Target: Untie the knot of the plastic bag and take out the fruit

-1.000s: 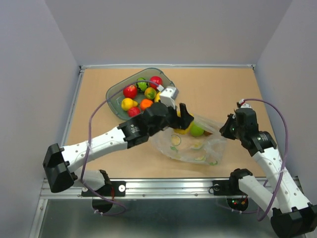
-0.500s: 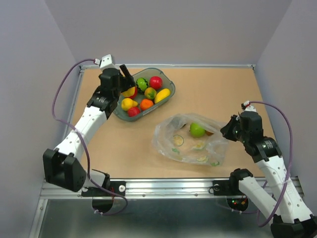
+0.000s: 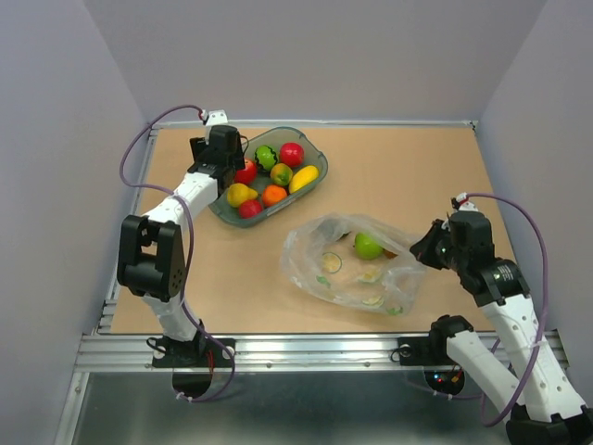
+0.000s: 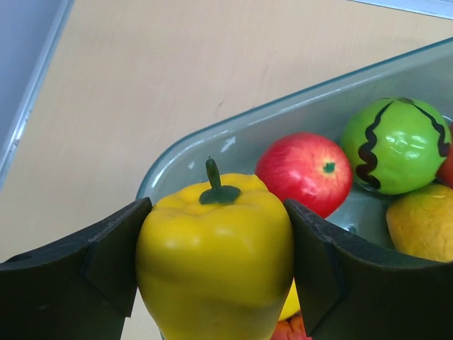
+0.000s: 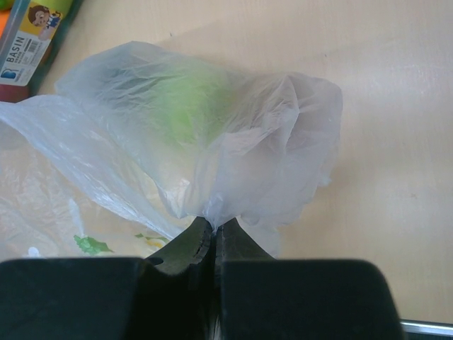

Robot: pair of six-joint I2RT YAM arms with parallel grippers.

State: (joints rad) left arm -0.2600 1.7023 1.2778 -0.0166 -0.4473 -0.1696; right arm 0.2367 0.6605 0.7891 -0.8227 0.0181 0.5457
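Left gripper is clamping the pepper above the tray's left rim, near the table's far-left corner. Right gripper is pinching the bag, which is lying toward the near-right corner, apple inside.

The tray sits at the far left of the worktop, filled with fruit. The plastic bag lies nearer and to the right of it, well apart. My left fingers hang over the tray's left corner with the pepper between them. Behind the pepper, inside the tray, lies a loose apple, with a round fruit to its right. My right fingers pinch the bag's right edge. A bagged apple lies inside, toward the far side.
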